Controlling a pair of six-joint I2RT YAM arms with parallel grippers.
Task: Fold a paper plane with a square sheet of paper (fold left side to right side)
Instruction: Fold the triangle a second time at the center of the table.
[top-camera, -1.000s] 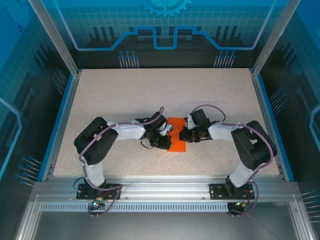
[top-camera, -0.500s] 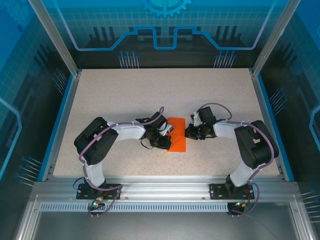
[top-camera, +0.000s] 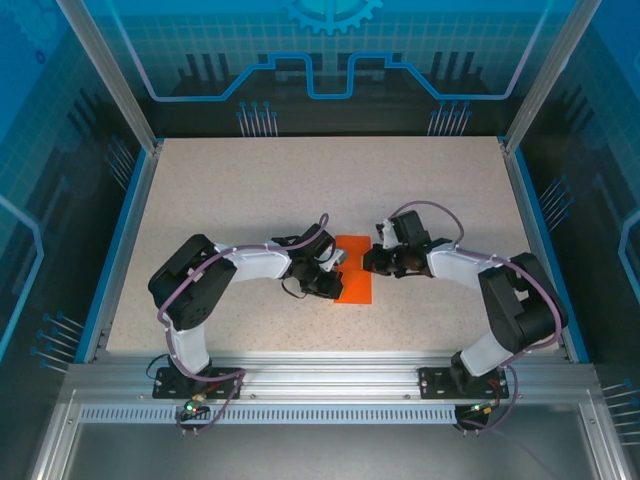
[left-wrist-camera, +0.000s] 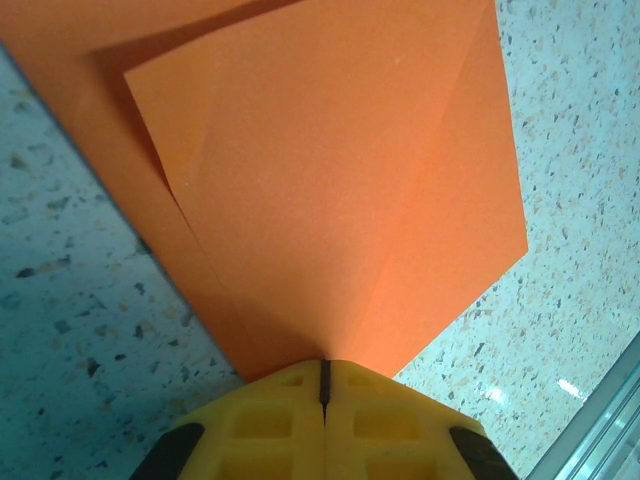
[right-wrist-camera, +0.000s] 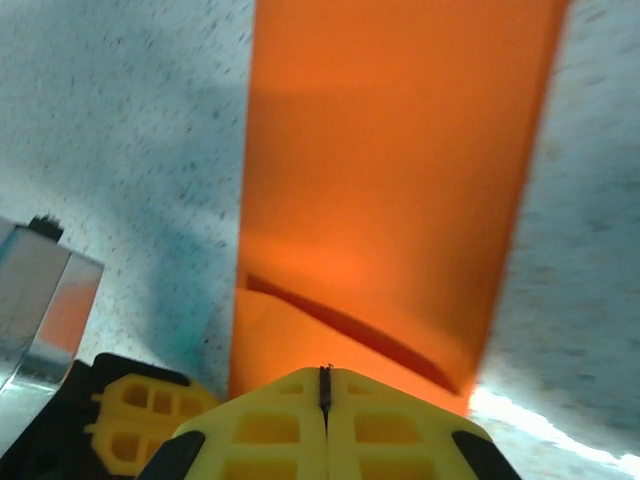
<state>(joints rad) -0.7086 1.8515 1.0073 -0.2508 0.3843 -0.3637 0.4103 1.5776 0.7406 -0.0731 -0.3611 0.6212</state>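
Top external view: creased orange sheet of paper (top-camera: 353, 270) lies flat mid-worktop (top-camera: 250, 190); left end effector (top-camera: 335, 284) and right end effector (top-camera: 368, 262), both fully closed, sit at its opposite edges; uneven pressure could skid the sheet, letting the raised flap (right-wrist-camera: 300, 345) spring open and skew the crease.

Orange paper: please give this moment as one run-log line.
paper: folded, flat on table | left jaws: shut, at its left edge | right jaws: shut, at its right edge
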